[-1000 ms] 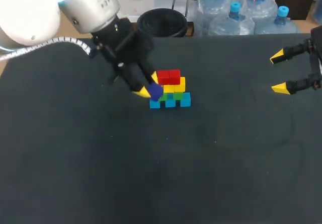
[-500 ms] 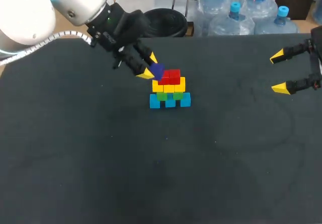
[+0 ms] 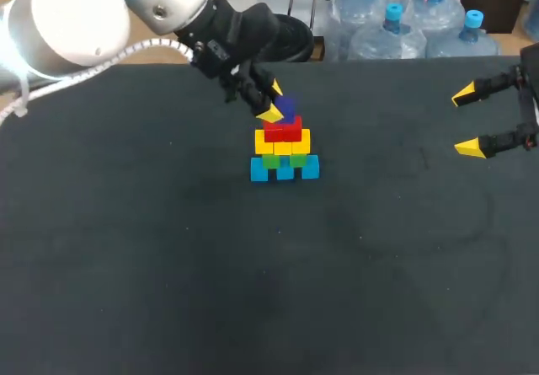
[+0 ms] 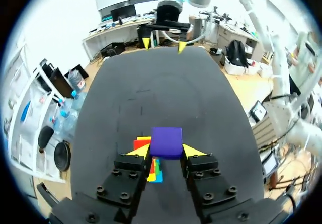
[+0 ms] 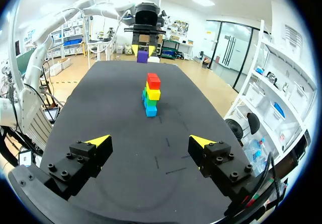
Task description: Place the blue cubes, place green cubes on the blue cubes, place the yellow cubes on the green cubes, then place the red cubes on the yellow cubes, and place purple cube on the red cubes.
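– Above the stack (image 3: 284, 149), just over its red cubes (image 3: 283, 131), the left gripper (image 3: 275, 103) has its fingers closed on the purple cube (image 3: 287, 106), pinching it from two sides.
– Is the cube centred over the stack?
– Hard to say. In the left wrist view it hides most of the stack, and red peeks out on one side only (so it may sit off-centre).
– What could go wrong?
– Released off-centre, the purple cube could tip off the red cubes and drop to the table (image 3: 168, 265). A skewed or heavy descent could let a fingertip knock the red cubes and disturb the yellow cubes (image 3: 283, 146), green cubes (image 3: 285, 161) and blue cubes (image 3: 285, 171) beneath.
– And the right gripper (image 3: 468, 122)?
– Well apart from the stack, fingers spread wide, holding nothing.
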Controlling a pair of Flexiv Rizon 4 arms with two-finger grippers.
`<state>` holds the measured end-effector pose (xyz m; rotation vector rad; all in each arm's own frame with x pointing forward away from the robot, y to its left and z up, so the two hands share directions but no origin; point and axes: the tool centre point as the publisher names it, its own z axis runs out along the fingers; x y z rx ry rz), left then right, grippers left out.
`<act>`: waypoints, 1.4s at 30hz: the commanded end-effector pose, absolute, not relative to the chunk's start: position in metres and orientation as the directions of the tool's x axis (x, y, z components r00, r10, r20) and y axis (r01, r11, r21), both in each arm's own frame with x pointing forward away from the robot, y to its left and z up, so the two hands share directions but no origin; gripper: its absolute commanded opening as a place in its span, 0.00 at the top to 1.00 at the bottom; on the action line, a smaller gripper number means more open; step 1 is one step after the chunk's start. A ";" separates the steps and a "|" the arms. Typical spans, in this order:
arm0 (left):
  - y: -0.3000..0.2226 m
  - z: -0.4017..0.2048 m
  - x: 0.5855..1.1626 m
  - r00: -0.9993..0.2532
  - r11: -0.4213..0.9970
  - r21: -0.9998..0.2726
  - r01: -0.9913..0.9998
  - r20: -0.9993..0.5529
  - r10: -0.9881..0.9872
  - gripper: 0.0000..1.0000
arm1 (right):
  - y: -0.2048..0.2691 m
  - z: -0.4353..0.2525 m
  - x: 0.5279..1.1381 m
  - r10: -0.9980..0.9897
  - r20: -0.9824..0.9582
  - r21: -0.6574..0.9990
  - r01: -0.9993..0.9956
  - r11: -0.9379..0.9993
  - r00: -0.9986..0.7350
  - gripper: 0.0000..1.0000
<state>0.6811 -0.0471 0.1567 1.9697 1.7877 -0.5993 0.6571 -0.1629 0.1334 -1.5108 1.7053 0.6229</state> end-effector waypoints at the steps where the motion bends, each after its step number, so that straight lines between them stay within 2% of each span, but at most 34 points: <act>1: -0.056 0.153 0.688 0.051 -0.060 0.003 0.998 -0.565 0.824 1.00 | -0.163 0.133 0.657 -0.604 -0.797 -0.124 -0.976 0.181 -0.010 0.00; 10: -0.062 0.146 0.692 -0.044 0.047 -0.010 0.999 -0.568 0.822 1.00 | -0.163 0.133 0.657 -0.604 -0.797 -0.124 -0.976 0.181 -0.010 0.00; 42: -0.047 0.120 0.709 -0.086 0.079 -0.037 0.996 -0.544 0.834 1.00 | -0.163 0.133 0.657 -0.604 -0.797 -0.124 -0.976 0.181 -0.010 0.00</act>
